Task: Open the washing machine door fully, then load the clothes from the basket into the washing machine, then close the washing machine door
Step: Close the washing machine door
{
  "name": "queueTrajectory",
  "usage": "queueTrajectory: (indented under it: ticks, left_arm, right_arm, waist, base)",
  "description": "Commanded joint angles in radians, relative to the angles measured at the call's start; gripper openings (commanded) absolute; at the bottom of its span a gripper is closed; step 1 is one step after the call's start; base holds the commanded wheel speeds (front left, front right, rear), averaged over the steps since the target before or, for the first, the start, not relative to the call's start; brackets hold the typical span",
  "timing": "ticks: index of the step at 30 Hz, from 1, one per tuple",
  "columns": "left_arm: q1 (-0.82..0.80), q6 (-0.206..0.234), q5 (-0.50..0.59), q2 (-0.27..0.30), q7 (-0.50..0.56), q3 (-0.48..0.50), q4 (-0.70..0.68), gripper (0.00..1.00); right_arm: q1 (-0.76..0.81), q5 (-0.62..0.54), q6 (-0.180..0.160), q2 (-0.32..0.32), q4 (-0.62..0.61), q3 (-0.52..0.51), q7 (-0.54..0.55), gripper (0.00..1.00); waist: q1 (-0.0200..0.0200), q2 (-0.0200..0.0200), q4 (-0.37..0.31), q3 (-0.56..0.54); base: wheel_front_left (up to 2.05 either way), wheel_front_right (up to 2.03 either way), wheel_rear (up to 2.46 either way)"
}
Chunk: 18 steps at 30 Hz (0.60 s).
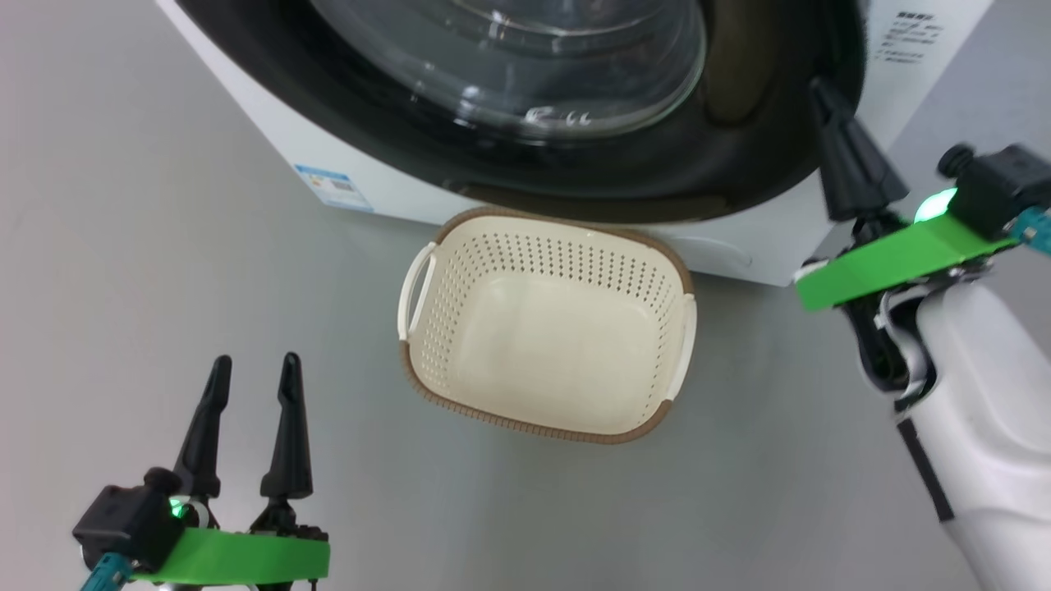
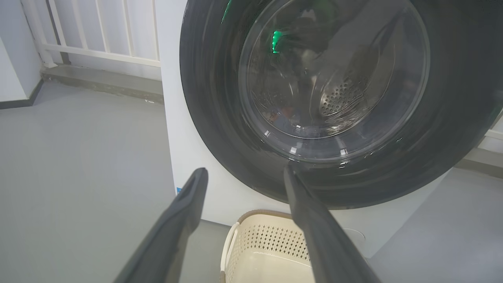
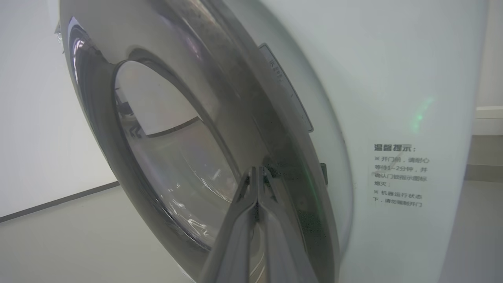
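**Head view.** Door (image 1: 525,90) of machine (image 1: 271,139) is seen lying against the front, or v. nearly so; latching cannot be determined. R claw (image 1: 819,86) is closed tight with nothing held, its tip at the door's rim edge. Basket (image 1: 558,353) is found empty, below and left of R claw and ahead-right of L claw (image 1: 255,361). L claw is spread wide, nothing between its fingers, well apart from all items.

**L wrist view.** Door is directly ahead of L claw (image 2: 244,171), basket just below its tips. A bluish-orange patch, prob. the clothes (image 2: 283,116), is made out through the glass beyond the tips; blurred, not confirmed.

**R wrist view.** R claw (image 3: 255,169) fingers are pressed together, tips at the dark rim; contact cannot be confirmed. A printed notice (image 3: 399,175) is noted to the claw's right.

**Assessment.** Door is judged rigid, hinged and fairly heavy, its gloss rim slick. A pinch is not advised. Pressure is best applied on the rim nr R claw, not on the glass. Clothes are judged soft and light.
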Motion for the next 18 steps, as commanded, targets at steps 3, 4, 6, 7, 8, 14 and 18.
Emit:
queueTrajectory:
  ticks: [3,4,6,7,8,14,18]
  left_arm:
    - [-0.035,0.001,-0.005,0.009,-0.006,0.024,-0.033,1.0]
    - [-0.04,0.001,-0.006,0.008,-0.006,0.023,-0.033,1.0]
    - [-0.05,0.001,-0.008,0.006,-0.006,0.022,-0.035,1.0]
    - [-0.054,0.001,-0.008,0.005,-0.006,0.022,-0.036,1.0]
    - [-0.057,0.001,-0.009,0.005,-0.006,0.022,-0.036,1.0]
    - [-0.068,0.001,-0.009,0.005,-0.006,0.026,-0.034,1.0]
    - [-0.06,0.001,-0.006,0.007,-0.006,0.031,-0.023,1.0]
  right_arm:
    - [-0.055,-0.016,0.0,0.007,-0.01,-0.018,-0.005,0.0]
    - [-0.067,-0.018,0.0,0.007,-0.007,-0.025,-0.005,0.0]
    - [-0.088,-0.024,0.0,0.008,-0.003,-0.039,-0.005,0.0]
    - [-0.096,-0.027,0.0,0.009,-0.001,-0.047,-0.005,0.0]
    - [-0.103,-0.028,0.0,0.01,0.001,-0.051,-0.005,0.0]
    - [-0.119,-0.051,0.0,0.023,0.008,-0.064,-0.005,0.0]
    - [-0.085,-0.042,0.0,0.029,0.0,-0.035,-0.005,0.0]
  waist:
    - [0.0,-0.0001,0.027,0.04]
    - [0.0,-0.0001,0.029,0.047]
    - [0.0,-0.0001,0.032,0.057]
    - [0.0,-0.0001,0.033,0.061]
    - [0.0,-0.0001,0.034,0.064]
    - [0.0,-0.0001,0.031,0.073]
    - [0.0,-0.0001,0.018,0.054]
  base:
    - [0.0,0.0,0.0]
    - [0.0,0.0,0.0]
    - [0.0,0.0,0.0]
    - [0.0,0.0,0.0]
    - [0.0,0.0,0.0]
    - [0.0,0.0,0.0]
    - [0.0,0.0,0.0]
